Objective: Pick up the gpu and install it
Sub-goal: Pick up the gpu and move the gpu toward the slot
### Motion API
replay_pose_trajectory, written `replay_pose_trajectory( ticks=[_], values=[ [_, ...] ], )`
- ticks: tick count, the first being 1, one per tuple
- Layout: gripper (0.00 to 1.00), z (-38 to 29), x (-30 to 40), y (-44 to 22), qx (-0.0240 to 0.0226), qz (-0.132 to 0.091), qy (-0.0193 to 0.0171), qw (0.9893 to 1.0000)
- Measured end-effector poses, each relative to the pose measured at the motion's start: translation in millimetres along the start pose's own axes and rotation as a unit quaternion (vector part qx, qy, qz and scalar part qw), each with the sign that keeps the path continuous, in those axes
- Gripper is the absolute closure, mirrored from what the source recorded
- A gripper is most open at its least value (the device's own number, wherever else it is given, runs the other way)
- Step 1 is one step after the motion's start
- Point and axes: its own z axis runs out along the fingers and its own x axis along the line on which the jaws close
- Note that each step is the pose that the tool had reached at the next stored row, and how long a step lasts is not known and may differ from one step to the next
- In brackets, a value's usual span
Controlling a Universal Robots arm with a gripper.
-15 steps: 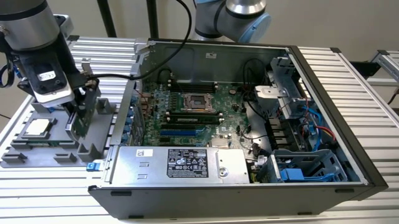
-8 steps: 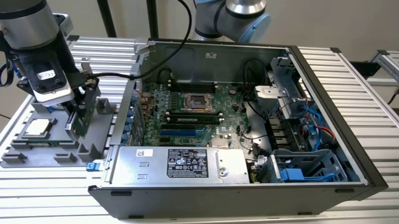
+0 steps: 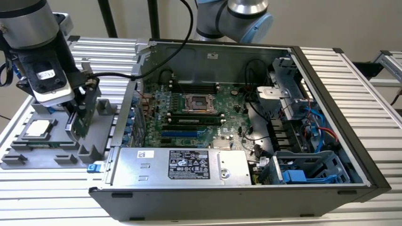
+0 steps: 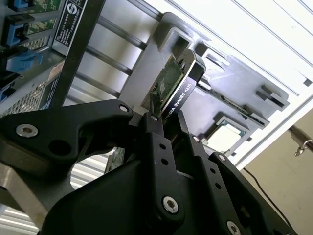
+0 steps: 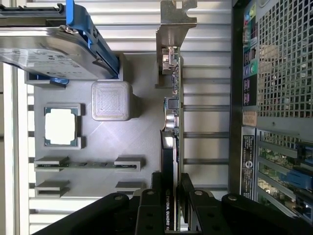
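The gpu (image 3: 80, 118) stands on edge over the grey parts tray (image 3: 37, 157) at the exterior view's left, outside the computer case. In both wrist views it is a thin green card (image 5: 173, 110) with a black shroud (image 4: 188, 81); the first also shows a silver bracket (image 5: 172, 27) at its far end. My gripper (image 3: 75, 107) comes down on its upper edge. Its black fingers (image 5: 157, 188) press on both faces of the card (image 4: 168, 83), so it is shut on the gpu. Whether the card's lower edge rests in the tray slot is unclear.
The tray (image 5: 142, 132) also holds a square silver processor chip (image 5: 61, 126) and a silver hard drive with blue clips (image 5: 49, 49). The open computer case (image 3: 326, 94) lies to the exterior view's right, with motherboard (image 3: 201, 117), blue slot (image 3: 180, 133) and power supply (image 3: 182, 165) inside.
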Motion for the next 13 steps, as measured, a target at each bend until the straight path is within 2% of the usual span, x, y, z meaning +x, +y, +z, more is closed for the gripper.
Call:
replay_pose_trajectory(
  ticks=[13],
  values=[
    [1.00, -3.7, 0.0, 0.1, 0.0000, -0.002, 0.0001, 1.0000]
  ],
)
